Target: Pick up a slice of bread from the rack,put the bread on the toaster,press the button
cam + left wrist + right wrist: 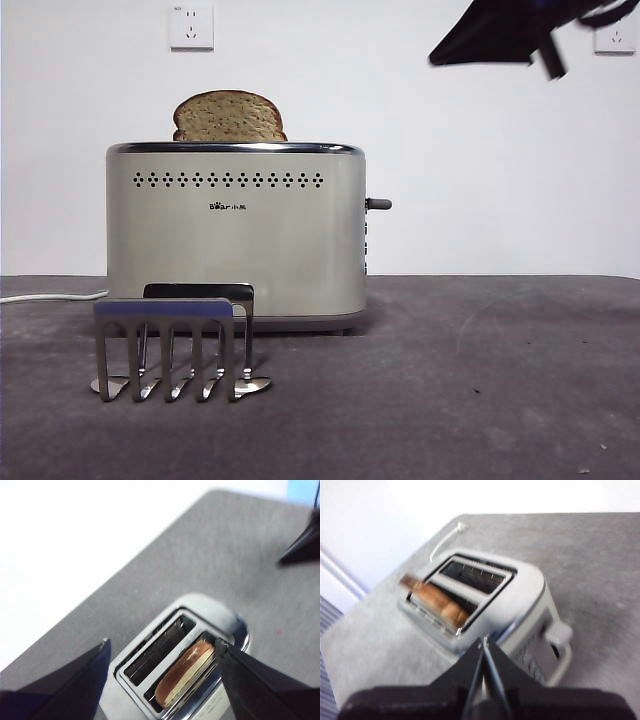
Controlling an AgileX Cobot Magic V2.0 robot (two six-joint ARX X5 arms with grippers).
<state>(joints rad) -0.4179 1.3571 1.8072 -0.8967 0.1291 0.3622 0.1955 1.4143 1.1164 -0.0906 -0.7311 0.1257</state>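
White wall with two sockets stands behind a dark grey, felt-like table [480,380]. At the left front sits the rack [170,345], a low, shiny steel comb of upright plates with rounded slots, holding nothing. Just behind it rises the toaster [235,235], a boxy cream body with a chrome top rim, a row of small dark holes and a lever [378,204] sticking out of its right end. The slice of bread [229,117], speckled tan with a dark crust and rounded top, stands upright in one of the toaster's two slots, its top poking out.

The left gripper [160,655] hangs over the toaster with its jaws spread wide and empty. The right gripper [483,647], at the upper right in the front view, hovers above the lever end with its jaws pressed together, holding nothing.

Judging by this, the bread is placed; only pressing the lever is left.
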